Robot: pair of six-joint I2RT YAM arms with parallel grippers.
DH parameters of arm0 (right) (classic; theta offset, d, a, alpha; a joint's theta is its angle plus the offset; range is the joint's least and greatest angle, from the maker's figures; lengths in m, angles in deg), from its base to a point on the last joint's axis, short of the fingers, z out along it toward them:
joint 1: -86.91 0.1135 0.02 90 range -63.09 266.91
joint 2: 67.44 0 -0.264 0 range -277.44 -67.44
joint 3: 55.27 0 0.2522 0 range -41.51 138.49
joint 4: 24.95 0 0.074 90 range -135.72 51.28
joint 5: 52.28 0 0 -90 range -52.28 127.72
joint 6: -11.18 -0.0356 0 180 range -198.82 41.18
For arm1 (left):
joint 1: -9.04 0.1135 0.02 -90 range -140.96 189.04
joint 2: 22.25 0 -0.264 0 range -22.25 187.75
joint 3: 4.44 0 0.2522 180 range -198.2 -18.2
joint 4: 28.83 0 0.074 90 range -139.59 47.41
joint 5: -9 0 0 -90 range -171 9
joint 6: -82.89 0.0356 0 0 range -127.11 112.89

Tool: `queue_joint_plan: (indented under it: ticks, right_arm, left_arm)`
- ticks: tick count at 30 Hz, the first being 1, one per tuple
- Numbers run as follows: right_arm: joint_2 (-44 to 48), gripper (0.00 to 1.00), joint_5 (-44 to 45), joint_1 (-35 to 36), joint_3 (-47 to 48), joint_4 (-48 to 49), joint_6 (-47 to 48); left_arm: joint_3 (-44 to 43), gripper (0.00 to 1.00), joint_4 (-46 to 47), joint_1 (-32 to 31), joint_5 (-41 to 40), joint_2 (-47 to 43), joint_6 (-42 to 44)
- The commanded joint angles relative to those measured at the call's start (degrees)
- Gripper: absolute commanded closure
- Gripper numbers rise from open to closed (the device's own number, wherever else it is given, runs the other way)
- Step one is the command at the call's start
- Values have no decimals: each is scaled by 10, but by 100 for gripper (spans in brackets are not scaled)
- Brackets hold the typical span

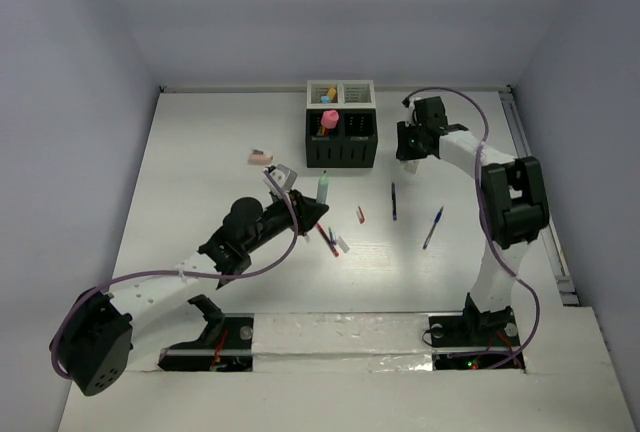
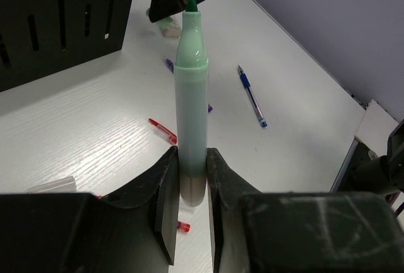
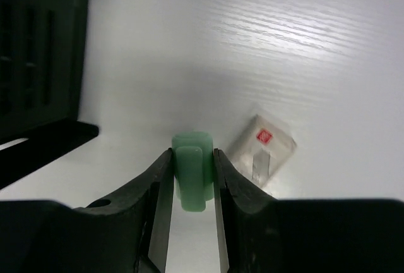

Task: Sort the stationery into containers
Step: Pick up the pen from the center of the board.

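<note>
My left gripper point(image 1: 312, 210) point(image 2: 192, 181) is shut on the lower end of a pale green marker point(image 1: 322, 189) point(image 2: 192, 109). The marker is uncapped, with its green tip point(image 2: 191, 2) pointing away. My right gripper point(image 1: 408, 148) point(image 3: 192, 162) is shut on the marker's green cap point(image 3: 192, 170), just right of the black container point(image 1: 340, 140) point(image 3: 35, 52). The white container point(image 1: 340, 94) joins it behind. A pink marker point(image 1: 330, 118) stands in the black one. Two blue pens point(image 1: 394, 200) point(image 1: 432, 228) lie on the table.
A red cap point(image 1: 360, 215) point(image 2: 163, 131), a red and a blue pen point(image 1: 328, 240) and a white bit point(image 1: 343, 244) lie by my left gripper. A peach eraser point(image 1: 262, 157) lies left. A wrapped white eraser point(image 3: 262, 156) lies beside my right gripper.
</note>
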Motion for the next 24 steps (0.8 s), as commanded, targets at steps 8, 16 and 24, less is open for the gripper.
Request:
queue_joint_plan:
  ticks: [8, 16, 24]
  right_arm:
    - [354, 83, -54, 97, -242, 309, -235]
    - [368, 83, -2, 259, -291, 465, -311]
    - [345, 82, 80, 304, -296, 542, -296]
  left_arm:
    - [-5, 100, 17, -2, -19, 3, 2]
    - [-9, 100, 18, -2, -25, 24, 3]
    - [-9, 100, 17, -2, -27, 23, 6]
